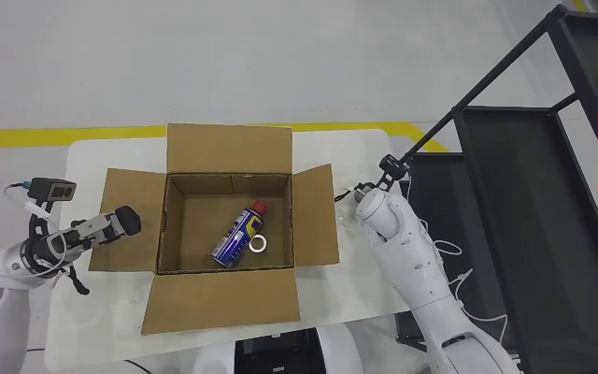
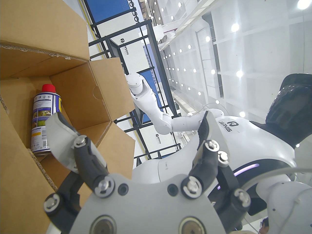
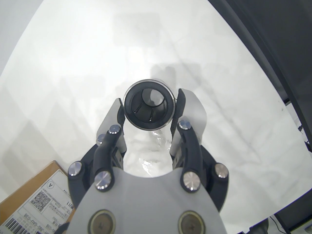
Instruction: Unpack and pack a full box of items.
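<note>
Right gripper is clamped on a dark metal sleeve with a hollow bore. I see it held over the white bench, between the cardboard box and the bench's right edge. Left gripper has its fingers spread apart, by the box's left flap. Inside the box lie a blue spray can and a ring just beside it.
</note>
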